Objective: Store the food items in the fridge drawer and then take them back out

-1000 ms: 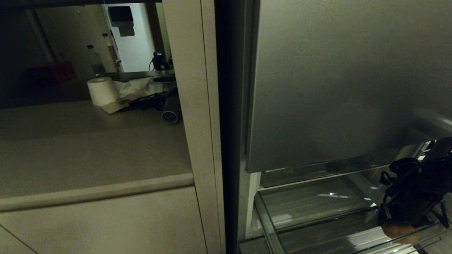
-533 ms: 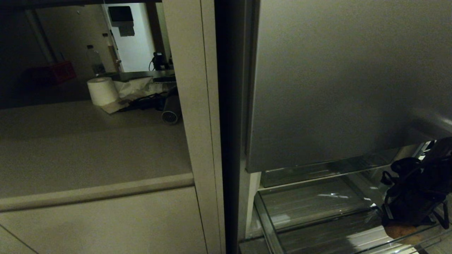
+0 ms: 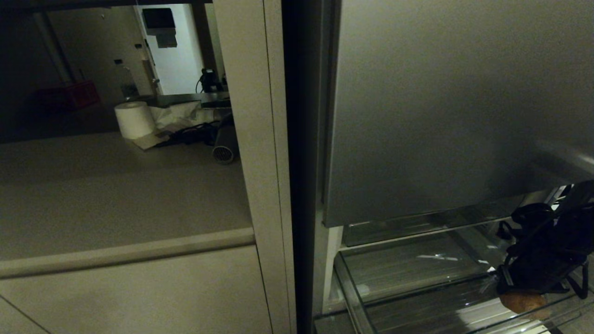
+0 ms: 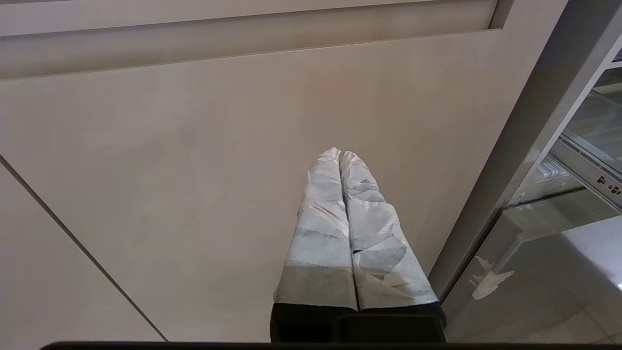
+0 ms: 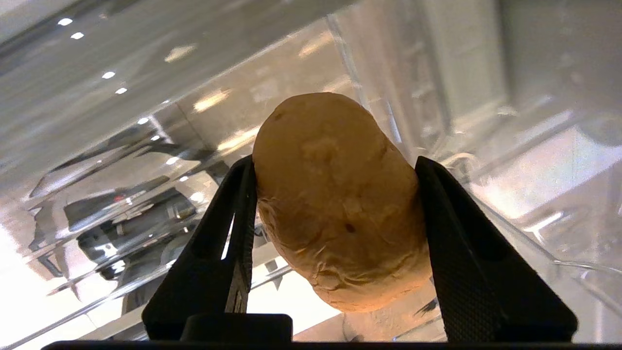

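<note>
Right gripper [image 5: 335,204]: black wedge-shaped fingers [image 5: 457,233], textured inner pads. Left gripper [image 4: 341,154]: fingers wrapped in pale tape.

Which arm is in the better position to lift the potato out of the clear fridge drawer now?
Right. The right tool is clamped on the potato inside the fridge drawer. The left tool is shut and points at a beige cabinet panel beside the fridge.

The head camera looks down from above at the counter [image 3: 116,185] on the left and the grey fridge door [image 3: 441,106] on the right, with the clear fridge drawer [image 3: 408,283] low in the corner. The left wrist camera faces a pale cabinet panel [image 4: 194,146] close up. The right wrist camera sits inside that same drawer [image 5: 486,121], very near its clear walls.
</note>
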Robot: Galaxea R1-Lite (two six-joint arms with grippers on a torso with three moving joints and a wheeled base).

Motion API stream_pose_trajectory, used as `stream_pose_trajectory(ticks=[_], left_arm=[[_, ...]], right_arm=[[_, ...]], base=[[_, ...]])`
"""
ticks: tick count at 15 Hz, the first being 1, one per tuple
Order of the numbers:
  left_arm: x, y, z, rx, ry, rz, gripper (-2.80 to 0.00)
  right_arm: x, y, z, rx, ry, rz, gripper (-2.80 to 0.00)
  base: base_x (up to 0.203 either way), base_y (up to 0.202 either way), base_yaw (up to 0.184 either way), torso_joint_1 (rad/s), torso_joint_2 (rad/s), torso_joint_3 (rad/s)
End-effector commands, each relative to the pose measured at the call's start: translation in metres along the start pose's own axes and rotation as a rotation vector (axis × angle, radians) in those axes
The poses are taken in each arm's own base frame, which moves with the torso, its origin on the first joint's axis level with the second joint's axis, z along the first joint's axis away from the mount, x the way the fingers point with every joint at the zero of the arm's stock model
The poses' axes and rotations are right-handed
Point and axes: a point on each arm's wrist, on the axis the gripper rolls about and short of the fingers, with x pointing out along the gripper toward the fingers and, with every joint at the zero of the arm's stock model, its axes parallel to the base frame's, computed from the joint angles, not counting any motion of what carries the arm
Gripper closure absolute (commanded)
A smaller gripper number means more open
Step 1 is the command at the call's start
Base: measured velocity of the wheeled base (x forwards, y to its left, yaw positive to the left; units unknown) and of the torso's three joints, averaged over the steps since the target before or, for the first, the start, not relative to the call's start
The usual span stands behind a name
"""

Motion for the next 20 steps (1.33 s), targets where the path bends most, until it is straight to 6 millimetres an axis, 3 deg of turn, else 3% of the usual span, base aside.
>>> stream_pose_trajectory(ticks=[1, 7, 14, 20], left_arm=[[0.0, 0.0, 0.0, 0.0, 0.0, 0.0, 0.0], [0.0, 0.0, 0.0, 0.0, 0.0, 0.0, 0.0], [0.0, 0.0, 0.0, 0.0, 0.0, 0.0, 0.0], [0.0, 0.0, 0.0, 0.0, 0.0, 0.0, 0.0]], right_arm=[[-0.004, 0.002, 0.002, -0.001, -0.017, 0.006, 0.0], [-0.01, 0.006, 0.01, 0.008, -0.118, 0.058, 0.0], [-0.048, 0.0, 0.006, 0.008, -0.229, 0.125, 0.0], [-0.095, -0.009, -0.016, 0.02, -0.346, 0.12, 0.0]], base=[[0.0, 0.0, 0.0, 0.0, 0.0, 0.0], [0.0, 0.0, 0.0, 0.0, 0.0, 0.0], [0.0, 0.0, 0.0, 0.0, 0.0, 0.0], [0.0, 0.0, 0.0, 0.0, 0.0, 0.0]])
